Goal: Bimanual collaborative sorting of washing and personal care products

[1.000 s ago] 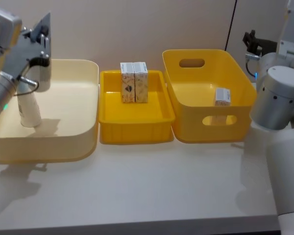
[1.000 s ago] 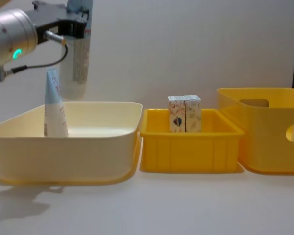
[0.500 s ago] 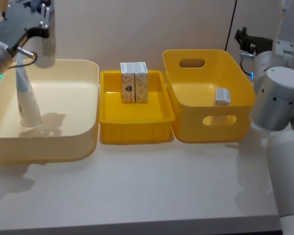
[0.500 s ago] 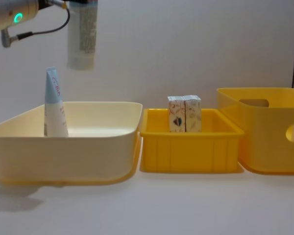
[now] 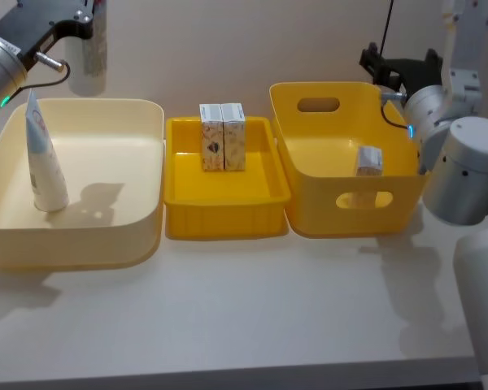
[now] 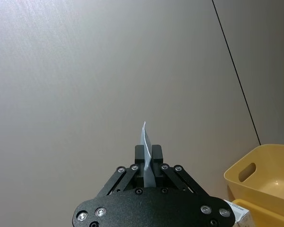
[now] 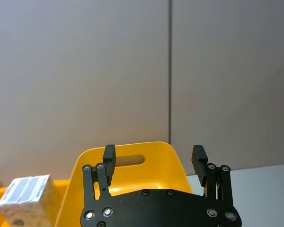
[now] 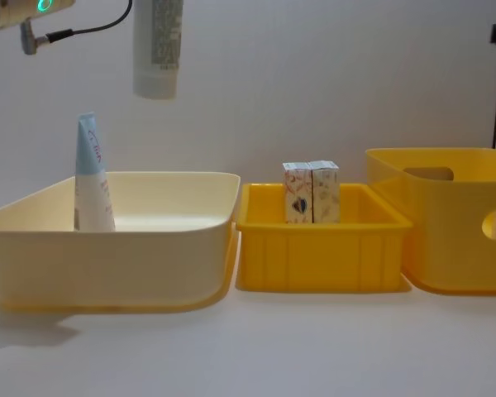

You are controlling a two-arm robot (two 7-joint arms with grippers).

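On the pale tabletop, 3 bins stand in a row. In the wide cream plastic bin on the left, a tall pale blue-white tapering squeeze tube with red lettering stands upright on its broad cap, crimped end up, near the bin's left wall. The shallow yellow plastic tray in the middle holds 2 small whitish cardboard boxes with coloured prints, upright and touching side by side toward the rear. In the deep yellow plastic bin with handle slots on the right, 1 more small whitish box sits near the front wall. Higher and farther back, the left gripper pinches the flat crimped end of a second squeeze tube. This tube hangs cap-down, grey print facing forward, well above the cream bin. Above the deep bin's right side, the right gripper hovers with fingers spread wide and nothing between them.
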